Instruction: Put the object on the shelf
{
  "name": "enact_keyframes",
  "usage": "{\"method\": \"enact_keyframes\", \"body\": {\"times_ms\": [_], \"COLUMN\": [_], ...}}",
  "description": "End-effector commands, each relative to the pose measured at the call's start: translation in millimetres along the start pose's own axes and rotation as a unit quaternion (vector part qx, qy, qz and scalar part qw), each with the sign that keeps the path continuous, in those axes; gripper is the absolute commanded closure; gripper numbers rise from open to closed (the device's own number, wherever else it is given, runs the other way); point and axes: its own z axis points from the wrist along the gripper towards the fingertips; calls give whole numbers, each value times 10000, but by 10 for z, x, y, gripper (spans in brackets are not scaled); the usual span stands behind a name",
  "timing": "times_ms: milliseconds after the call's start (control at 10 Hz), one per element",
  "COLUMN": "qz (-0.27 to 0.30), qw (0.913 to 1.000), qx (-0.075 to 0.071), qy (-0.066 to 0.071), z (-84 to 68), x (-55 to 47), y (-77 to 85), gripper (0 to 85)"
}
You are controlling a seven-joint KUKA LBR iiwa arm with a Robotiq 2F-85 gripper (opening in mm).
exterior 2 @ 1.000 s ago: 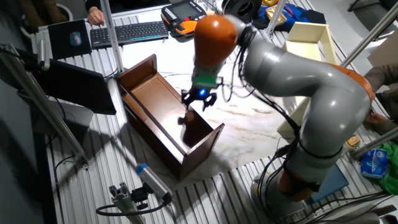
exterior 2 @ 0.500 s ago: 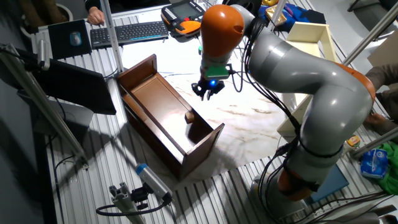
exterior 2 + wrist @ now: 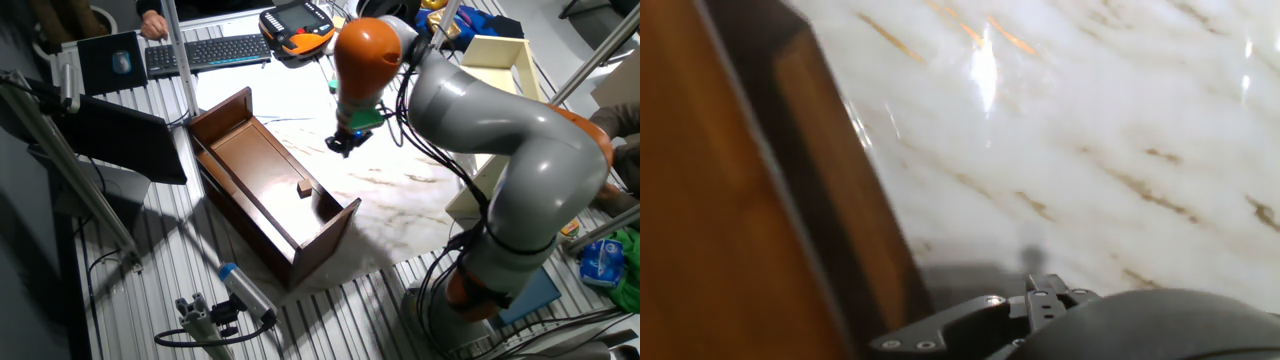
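Note:
The object [image 3: 304,187], a tiny tan cube, lies inside the shelf [image 3: 238,160] on its inner floor, near the right end panel. The shelf is a long dark brown open box standing diagonally on the marble board [image 3: 400,195]. My gripper [image 3: 348,143] hangs above the marble, up and to the right of the cube and apart from it. Its fingers look spread, with nothing between them. In the hand view the shelf's brown wall [image 3: 790,200] fills the left and marble [image 3: 1090,150] fills the right. The cube does not show there, but my fingertips do, at the bottom edge.
A cream-white box shelf [image 3: 495,60] stands at the back right. A keyboard [image 3: 205,50] and an orange pendant [image 3: 295,25] lie at the back. A dark laptop [image 3: 110,130] sits left of the shelf, and a white and blue tool [image 3: 240,290] lies in front.
The gripper stood open well above the shelf, then drew back to the right. The cube has stayed on the shelf floor.

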Motion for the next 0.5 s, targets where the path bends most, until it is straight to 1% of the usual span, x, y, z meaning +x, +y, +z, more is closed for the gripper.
{"method": "enact_keyframes", "body": {"times_ms": [0, 100, 300, 400], "qz": [-528, -546, -599, -608], "qw": [9986, 9985, 9982, 9981], "qx": [-20, -77, -53, -76], "qy": [16, 48, 35, 33], "z": [24, 35, 43, 55], "x": [9, 8, -9, -19], "y": [-262, -266, -256, -258], "gripper": [850, 850, 850, 850]}}
